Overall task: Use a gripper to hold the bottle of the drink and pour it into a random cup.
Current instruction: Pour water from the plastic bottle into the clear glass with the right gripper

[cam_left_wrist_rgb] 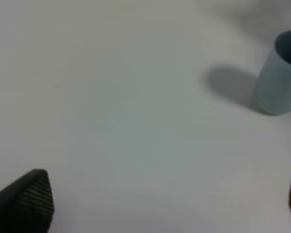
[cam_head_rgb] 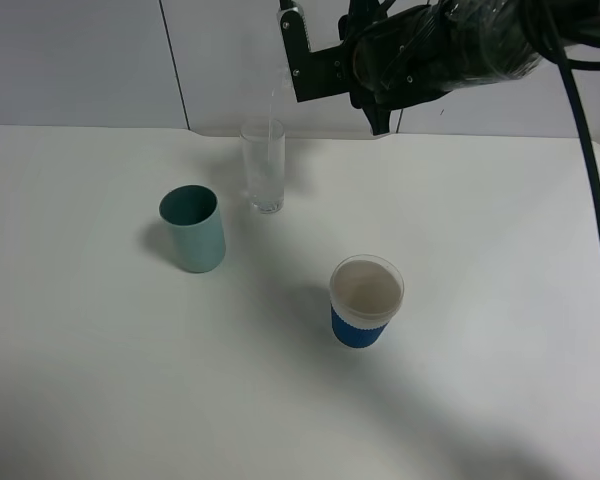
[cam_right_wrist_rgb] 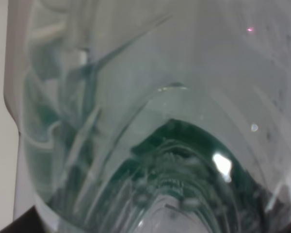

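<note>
On the left, the left gripper (cam_left_wrist_rgb: 162, 199) is hanging low over the bare white table (cam_head_rgb: 80, 380), its black textured fingertips (cam_left_wrist_rgb: 31, 199) spread wide apart and gripping nothing; it is not showing in the high view. A teal plastic cup (cam_head_rgb: 192, 228) is standing upright left of centre, well beyond that gripper's reach in its wrist view.

Just right of the teal cup and farther back, the clear glass tumbler (cam_head_rgb: 263, 167) is standing upright near the table's far edge. Directly above it, the right gripper (cam_head_rgb: 292, 50) is hovering high, turned on its side, at the end of a black arm (cam_head_rgb: 450, 45) that is reaching in roughly level from the upper right, with black cables (cam_head_rgb: 590, 170) trailing down the right edge.

The right gripper is clamping the bottle (cam_right_wrist_rgb: 160, 121), whose clear ribbed plastic and dark green label are filling the right wrist view, with dark finger corners showing at the frame's lower edges. From the high camera the bottle itself is hard to make out against the pale wall, but a thin, pale stream (cam_head_rgb: 272, 105) is running from beside the gripper down to the tumbler's mouth.

Nearer and to the right, a white paper cup with a blue sleeve (cam_head_rgb: 366, 300) is sitting upright, apart from the other two.
</note>
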You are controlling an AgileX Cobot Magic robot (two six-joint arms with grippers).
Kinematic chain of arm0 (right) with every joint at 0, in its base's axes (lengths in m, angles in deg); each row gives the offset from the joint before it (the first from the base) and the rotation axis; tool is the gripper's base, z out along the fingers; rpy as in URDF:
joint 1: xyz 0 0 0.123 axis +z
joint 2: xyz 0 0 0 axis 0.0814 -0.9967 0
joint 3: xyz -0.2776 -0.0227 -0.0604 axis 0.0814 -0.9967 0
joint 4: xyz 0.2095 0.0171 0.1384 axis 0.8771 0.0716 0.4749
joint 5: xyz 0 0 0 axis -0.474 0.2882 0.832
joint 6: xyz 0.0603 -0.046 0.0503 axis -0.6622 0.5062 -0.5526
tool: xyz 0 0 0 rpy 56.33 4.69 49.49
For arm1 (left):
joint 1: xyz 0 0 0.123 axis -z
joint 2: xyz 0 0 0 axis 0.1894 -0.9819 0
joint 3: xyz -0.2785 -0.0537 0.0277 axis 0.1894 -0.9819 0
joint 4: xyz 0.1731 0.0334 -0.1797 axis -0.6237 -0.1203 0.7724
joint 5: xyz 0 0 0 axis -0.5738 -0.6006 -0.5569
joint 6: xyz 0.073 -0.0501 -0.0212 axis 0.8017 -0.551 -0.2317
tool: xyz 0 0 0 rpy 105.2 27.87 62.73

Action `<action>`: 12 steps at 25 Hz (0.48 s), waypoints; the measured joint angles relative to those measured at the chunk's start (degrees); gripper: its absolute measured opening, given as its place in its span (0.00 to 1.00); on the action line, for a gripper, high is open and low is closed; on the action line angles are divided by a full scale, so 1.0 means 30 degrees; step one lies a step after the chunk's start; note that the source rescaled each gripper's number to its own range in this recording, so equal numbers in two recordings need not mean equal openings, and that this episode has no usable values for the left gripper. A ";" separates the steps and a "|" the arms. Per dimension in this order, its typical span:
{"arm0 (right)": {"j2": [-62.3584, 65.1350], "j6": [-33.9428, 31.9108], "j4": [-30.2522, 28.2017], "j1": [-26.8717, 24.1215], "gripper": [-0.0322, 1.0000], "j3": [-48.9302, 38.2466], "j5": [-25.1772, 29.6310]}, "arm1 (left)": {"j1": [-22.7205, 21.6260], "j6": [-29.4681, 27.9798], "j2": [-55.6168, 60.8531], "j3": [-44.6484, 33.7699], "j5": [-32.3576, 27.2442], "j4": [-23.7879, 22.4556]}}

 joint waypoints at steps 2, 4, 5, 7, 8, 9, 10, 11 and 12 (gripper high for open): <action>0.0000 0.0000 0.0000 0.0000 0.03 0.0000 0.0000 | 0.0000 0.0000 0.0000 0.0000 0.0000 0.0000; 0.0000 0.0000 0.0000 0.0000 0.03 0.0000 0.0000 | 0.0000 0.0000 0.0000 0.0000 0.0000 0.0000; 0.0000 0.0000 -0.0017 0.0000 0.03 0.0000 0.0000 | 0.0000 0.0000 0.0000 0.0000 0.0000 0.0000; 0.0000 0.0000 -0.0016 0.0000 0.03 0.0000 0.0000 | 0.0000 0.0000 0.0000 0.0000 0.0000 0.0000; 0.0000 0.0000 -0.0016 0.0000 0.03 0.0000 0.0000 | 0.0000 0.0000 0.0000 0.0000 0.0000 0.0000; 0.0000 0.0000 -0.0016 0.0000 0.03 0.0000 0.0000 | 0.0000 0.0000 0.0000 0.0000 0.0000 0.0000; 0.0000 0.0000 -0.0016 0.0000 0.03 0.0000 0.0000 | 0.0000 0.0000 0.0000 0.0000 0.0000 0.0000; 0.0000 0.0000 -0.0016 0.0000 0.03 0.0000 0.0000 | 0.0000 0.0000 0.0000 0.0000 0.0000 0.0000; 0.0000 0.0000 -0.0016 0.0000 0.03 0.0000 0.0000 | 0.0000 0.0000 0.0000 0.0000 0.0000 0.0000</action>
